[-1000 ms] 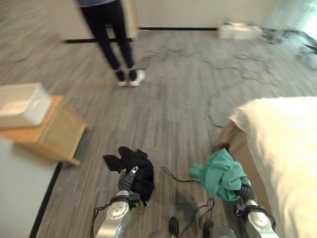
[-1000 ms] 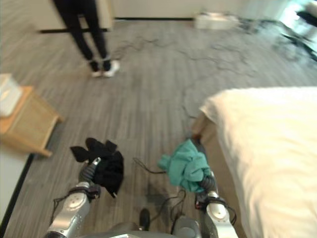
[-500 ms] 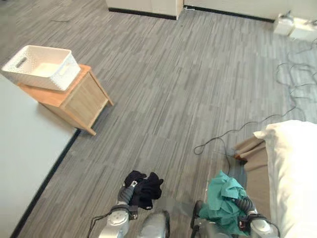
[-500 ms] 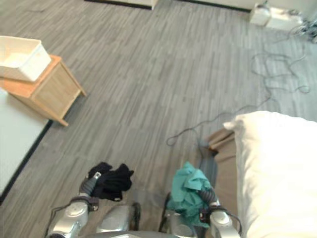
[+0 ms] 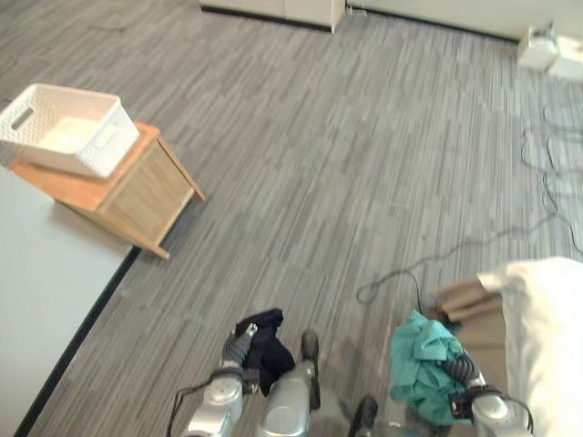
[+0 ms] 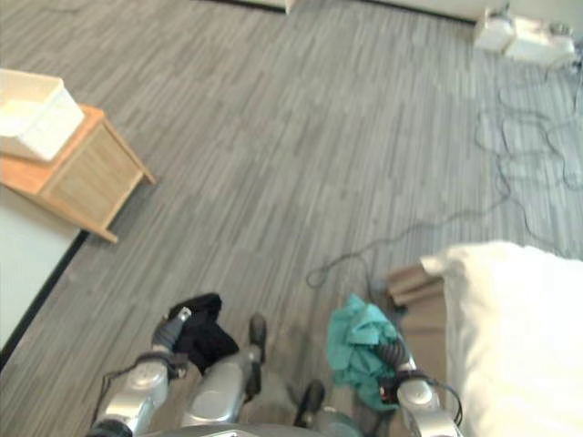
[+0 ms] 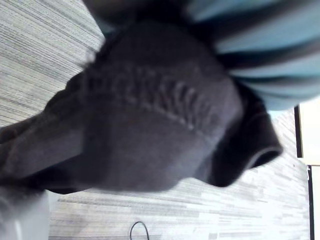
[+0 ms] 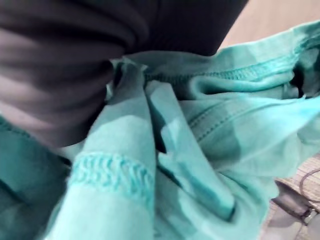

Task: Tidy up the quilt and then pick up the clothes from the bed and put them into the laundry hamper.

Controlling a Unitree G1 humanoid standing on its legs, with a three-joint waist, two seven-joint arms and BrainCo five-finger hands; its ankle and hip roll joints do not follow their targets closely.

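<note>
My left hand is low at the picture's bottom, shut on a bunched black garment that hangs over the floor. The same dark cloth shows close up in the left wrist view. My right hand is shut on a crumpled teal garment, held just beside the bed's corner; its folds show in the right wrist view. The bed with its cream quilt lies at the lower right. A white woven hamper stands on a wooden cabinet at the upper left, well away from both hands.
Grey plank floor stretches between me and the cabinet. A thin cable trails across it near the bed. A pale panel with a dark edge runs along the left. White boxes sit at the far right by the wall.
The whole picture has swung, so the camera moved: the person's legs seen a second ago are gone and the hamper is further in. Both hands still hold their garments.
</note>
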